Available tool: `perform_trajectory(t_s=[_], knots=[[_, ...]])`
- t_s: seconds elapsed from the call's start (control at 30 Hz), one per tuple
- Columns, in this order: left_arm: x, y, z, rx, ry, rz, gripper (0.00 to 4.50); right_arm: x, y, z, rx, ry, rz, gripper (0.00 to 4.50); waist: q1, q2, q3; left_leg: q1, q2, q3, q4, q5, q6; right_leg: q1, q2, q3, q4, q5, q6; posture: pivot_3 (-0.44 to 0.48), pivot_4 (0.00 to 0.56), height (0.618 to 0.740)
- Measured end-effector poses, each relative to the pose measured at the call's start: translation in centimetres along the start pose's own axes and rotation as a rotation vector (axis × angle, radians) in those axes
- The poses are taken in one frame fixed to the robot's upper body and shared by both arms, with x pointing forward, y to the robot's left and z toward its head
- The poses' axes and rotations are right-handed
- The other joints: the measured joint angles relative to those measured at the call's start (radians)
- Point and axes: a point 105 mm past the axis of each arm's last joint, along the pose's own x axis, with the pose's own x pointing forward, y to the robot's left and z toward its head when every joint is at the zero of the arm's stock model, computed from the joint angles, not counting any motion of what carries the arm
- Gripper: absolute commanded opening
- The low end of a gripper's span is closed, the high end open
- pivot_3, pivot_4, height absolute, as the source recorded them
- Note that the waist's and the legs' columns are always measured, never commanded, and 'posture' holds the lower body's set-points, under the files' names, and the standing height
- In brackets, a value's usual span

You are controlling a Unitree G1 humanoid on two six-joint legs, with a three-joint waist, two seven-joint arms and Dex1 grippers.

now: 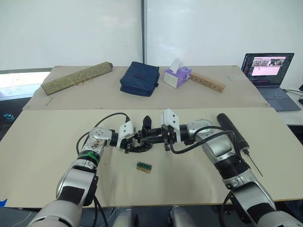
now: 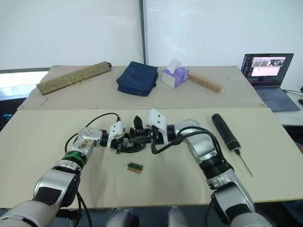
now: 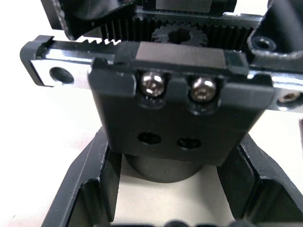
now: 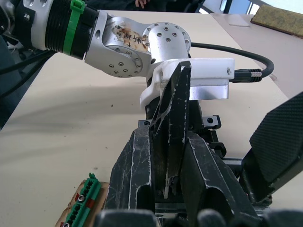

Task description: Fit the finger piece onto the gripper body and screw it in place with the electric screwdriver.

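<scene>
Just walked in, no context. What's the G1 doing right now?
Both arms meet mid-table over the small black gripper body. The left gripper is closed around its round base. The right gripper pinches the black pointed finger piece, holding it at the body. The thick black electric screwdriver lies on the table beside the right arm.

Two head eyes look forward and down over the worktop (image 1: 57,189) from behind both arms, wide and fairly far; they share nearly the whole scene, slightly offset sideways. Left wrist camera sits very close, facing the gripper body (image 3: 175,109) along its own fingers. Right wrist camera is also close, facing the left gripper (image 4: 189,85) and the finger piece (image 4: 173,132). Both wrist views share that assembly.
</scene>
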Motion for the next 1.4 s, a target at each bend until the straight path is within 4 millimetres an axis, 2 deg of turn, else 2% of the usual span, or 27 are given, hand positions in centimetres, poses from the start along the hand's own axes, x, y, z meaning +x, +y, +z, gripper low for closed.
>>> perform_trajectory(t_s=[0.33,0.4,0.43,0.53,0.6,0.7,0.9,0.97,1.03,1.07,1.2,1.3,1.4], knots=[[0.0,0.0,0.0,0.002,-0.002,0.0,2.33,0.0,0.0,0.1,0.004,-0.002,-0.002,0.38,0.0,0.0,0.0,-0.001,0.0,0.0,0.0,0.0,0.0,-0.001,0.0,0.0,0.0,0.0,0.0,0.0,0.15,0.74],[0.0,0.0,0.0,0.002,-0.002,0.0,2.33,0.0,0.0,0.2,0.002,-0.006,-0.001,1.4,0.0,0.0,0.0,-0.001,0.0,0.0,0.0,0.0,0.0,-0.001,0.0,0.0,0.0,0.0,0.0,0.0,0.15,0.74],[0.0,0.0,0.0,0.002,-0.002,-0.001,2.33,-0.1,-0.1,0.2,0.001,-0.008,-0.007,1.59,0.0,0.0,0.0,-0.001,0.0,0.0,0.0,0.0,0.0,-0.001,0.0,0.0,0.0,0.0,0.0,0.0,0.15,0.74],[-0.2,-0.1,0.0,0.004,-0.004,-0.004,2.33,-0.9,-0.2,-0.3,0.028,-0.027,-0.029,2.62,-0.001,0.0,0.0,-0.003,0.0,0.0,0.0,0.0,0.0,-0.002,0.0,0.0,0.0,0.0,0.0,0.0,0.15,0.74],[-0.4,-0.1,0.0,0.004,-0.001,-0.005,2.33,-1.0,0.0,0.2,0.017,-0.059,-0.016,3.24,-0.004,0.0,0.0,-0.003,0.0,0.0,0.0,0.0,0.0,-0.003,0.0,0.0,0.0,0.0,0.0,0.0,0.15,0.74],[-0.4,-0.1,-0.1,0.003,-0.002,-0.004,2.33,-1.0,0.4,1.5,-0.037,-0.105,0.001,3.24,-0.004,0.0,0.0,-0.003,0.001,0.0,0.0,0.0,0.0,-0.003,0.0,0.0,-0.001,0.0,0.0,0.0,0.15,0.74],[-0.4,-0.2,-0.1,0.0,-0.007,0.001,2.33,-1.5,0.2,1.7,-0.058,-0.128,-0.02,3.24,-0.004,0.0,0.0,-0.003,0.0,0.0,0.0,0.0,0.0,-0.003,0.0,0.0,-0.001,0.0,0.0,0.0,0.15,0.74],[-0.5,-0.1,-0.1,-0.013,-0.008,0.004,3.36,-1.7,0.2,2.1,-0.073,-0.144,-0.028,3.28,-0.003,0.0,0.0,-0.003,0.001,0.0,0.0,0.0,0.0,-0.003,0.0,0.0,-0.001,0.0,0.0,0.0,0.15,0.74],[-0.5,-0.1,-0.4,-0.028,-0.007,0.013,4.22,-2.4,0.1,3.0,-0.093,-0.183,-0.049,3.28,-0.002,0.0,0.001,-0.003,0.001,0.0,0.0,0.0,0.0,-0.003,0.0,0.0,-0.001,0.0,0.0,0.0,0.15,0.74],[-0.6,-0.1,-0.4,-0.031,-0.008,0.019,4.48,-2.7,0.0,3.4,-0.105,-0.197,-0.058,3.28,0.0,0.0,0.001,-0.003,0.001,0.0,0.0,0.0,0.0,-0.003,0.0,0.0,-0.001,0.0,0.0,0.0,0.15,0.74],[-1.5,0.3,-0.7,-0.015,0.005,0.058,4.48,-4.6,0.1,5.0,-0.16,-0.217,-0.098,3.28,0.003,0.0,0.001,-0.003,0.001,0.0,0.0,0.0,0.0,-0.002,-0.001,0.0,-0.001,0.0,0.0,0.0,0.15,0.74],[-3.0,0.3,-1.1,-0.015,0.015,0.086,4.48,-6.8,0.3,6.2,-0.16,-0.237,-0.162,3.28,0.003,0.0,0.001,-0.004,0.001,-0.001,-0.001,0.0,0.0,-0.003,-0.002,-0.001,-0.002,0.0,0.0,0.0,0.15,0.74],[-5.9,0.1,-1.9,-0.029,0.035,0.127,4.48,-10.1,0.7,5.6,-0.117,-0.215,-0.291,3.28,0.005,0.0,0.001,-0.004,0.001,-0.001,-0.002,0.0,0.0,-0.003,-0.002,-0.001,-0.004,0.0,0.0,0.0,0.15,0.74]])
